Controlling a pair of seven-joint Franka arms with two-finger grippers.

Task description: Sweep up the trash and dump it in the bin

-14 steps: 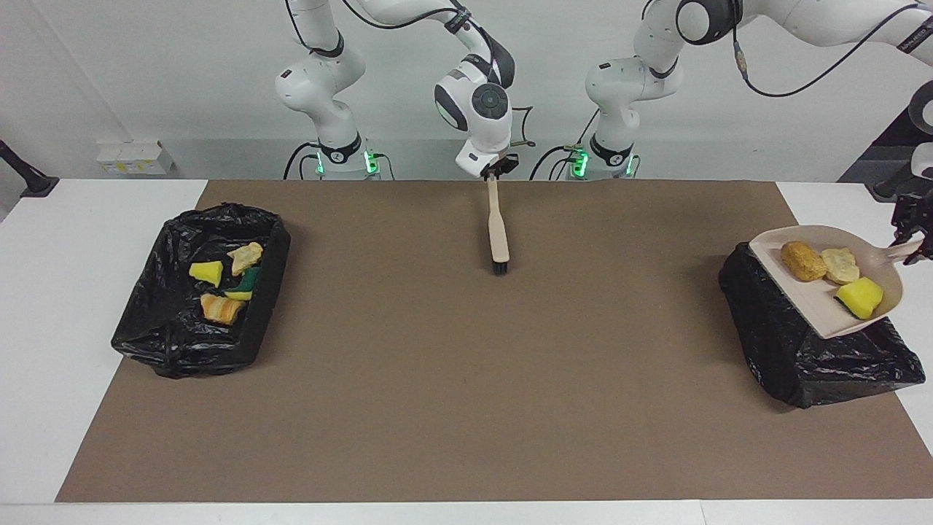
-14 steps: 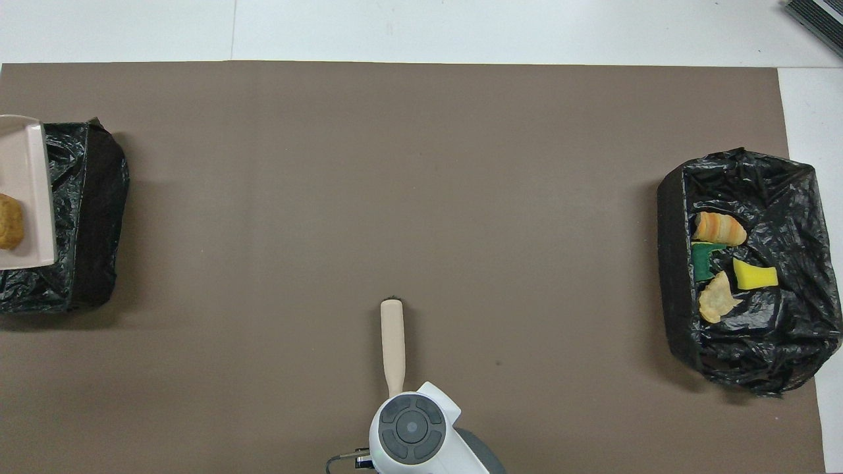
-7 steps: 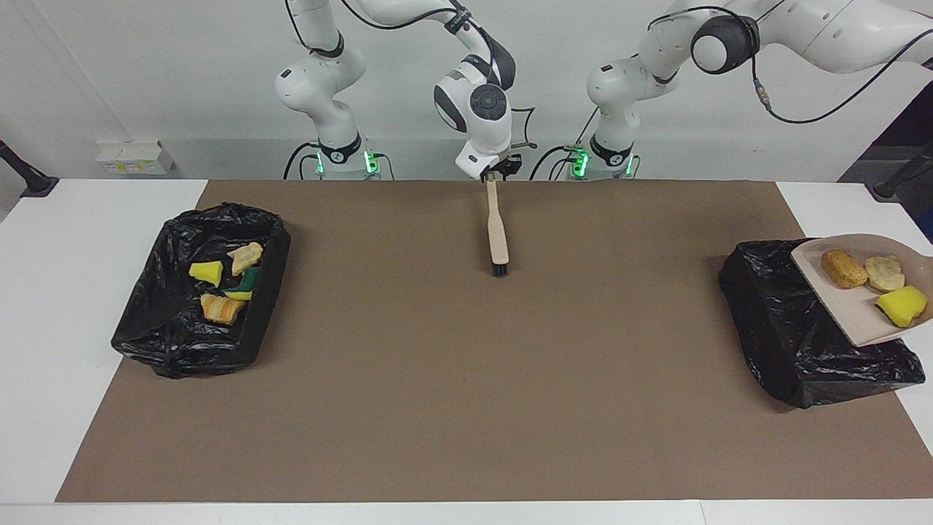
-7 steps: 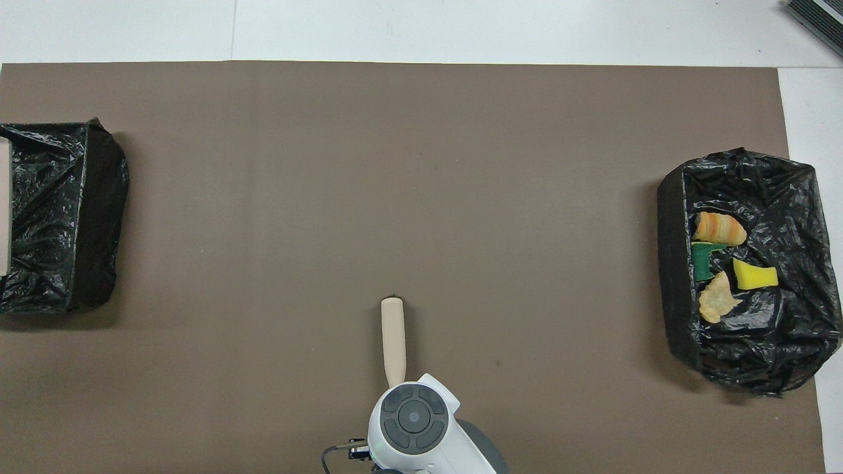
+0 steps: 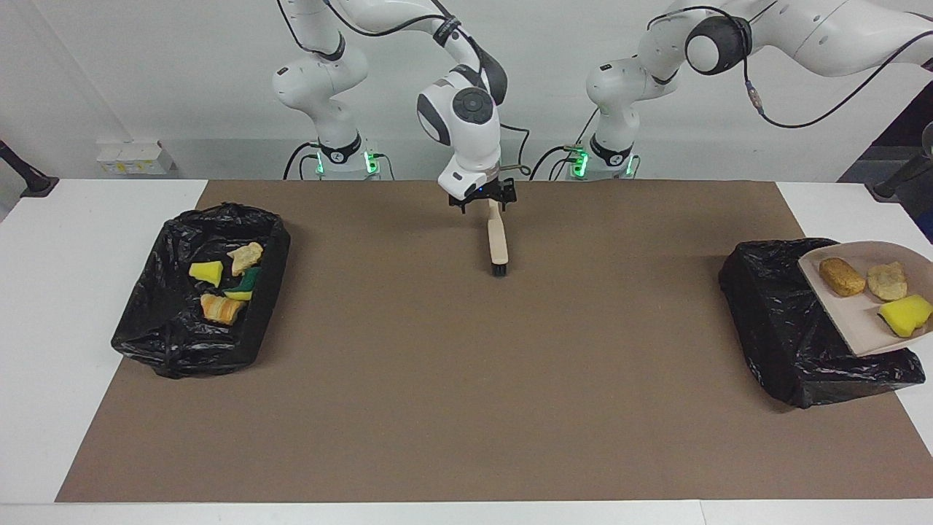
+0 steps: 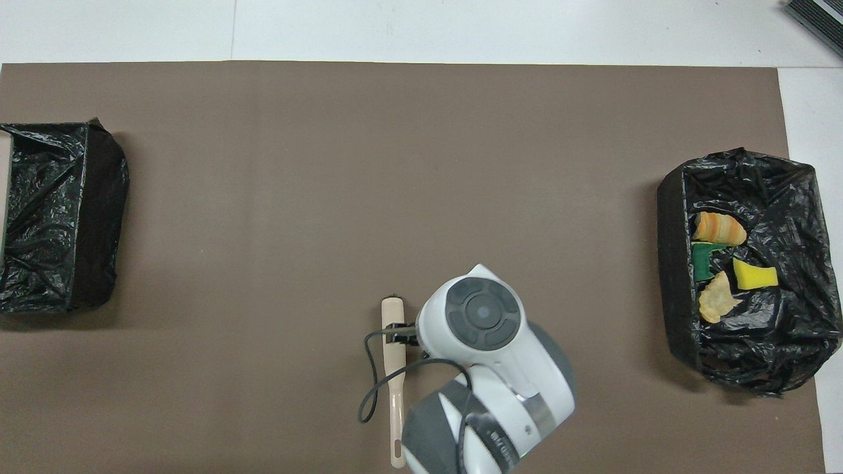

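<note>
Over the middle of the beige brush [image 5: 498,244], which lies flat on the brown mat close to the robots, my right gripper [image 5: 482,203] hangs open and holds nothing. From overhead the brush [image 6: 393,316] shows beside the right gripper [image 6: 400,336]. The beige dustpan [image 5: 853,321] hangs tilted over the black-lined bin [image 5: 773,321] at the left arm's end. It carries three trash pieces: a brown lump [image 5: 842,277], a tan lump [image 5: 887,281] and a yellow sponge [image 5: 905,315]. Its handle and my left gripper are past the picture's edge.
A second black-lined bin [image 5: 164,328] at the right arm's end holds several scraps [image 5: 222,284], also seen from overhead in that bin [image 6: 675,263]. The brown mat [image 5: 466,379] covers most of the white table. A small white box [image 5: 127,157] stands by the wall.
My right gripper opened, let go of the brush and moved out over it; the brush now lies flat. The dustpan shifted outward, taking the left gripper out of view.
</note>
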